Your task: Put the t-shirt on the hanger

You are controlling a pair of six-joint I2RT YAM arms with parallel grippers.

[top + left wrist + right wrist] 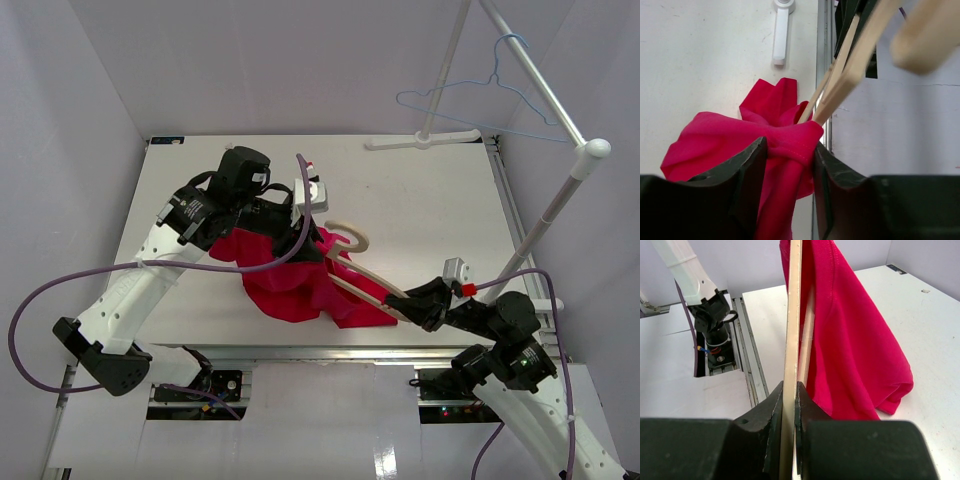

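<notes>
Left end effector clamped on one red t-shirt; right end effector grips one wooden hanger by its end, tilted above tabletop. Both arms bent inward.

White table, plain pale walls; white rail stand back right, blue wire hanger hung.

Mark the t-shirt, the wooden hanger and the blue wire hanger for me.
t-shirt [290, 290]: top external view, on the bunched red cloth.
wooden hanger [792, 315]: right wrist view, on its tan bar.
blue wire hanger [402, 98]: top external view, on its left corner.
</notes>
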